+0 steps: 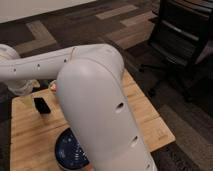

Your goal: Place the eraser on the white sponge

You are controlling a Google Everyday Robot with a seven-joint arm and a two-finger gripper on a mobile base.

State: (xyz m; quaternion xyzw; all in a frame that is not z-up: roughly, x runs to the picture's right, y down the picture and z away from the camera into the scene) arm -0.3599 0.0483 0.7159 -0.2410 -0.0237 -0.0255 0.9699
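The eraser, a small flat black block, lies on the wooden table at its left side. My arm fills the middle of the camera view and reaches left. The gripper hangs at the far left edge, just behind and left of the eraser, partly cut off by the arm and the table edge. The eraser lies free on the wood, apart from the gripper. The white sponge does not show; the arm may hide it.
A dark blue patterned bowl stands at the table's front, partly behind my arm. A small orange-tinted thing peeks out behind the arm. A black office chair stands on the carpet at the right.
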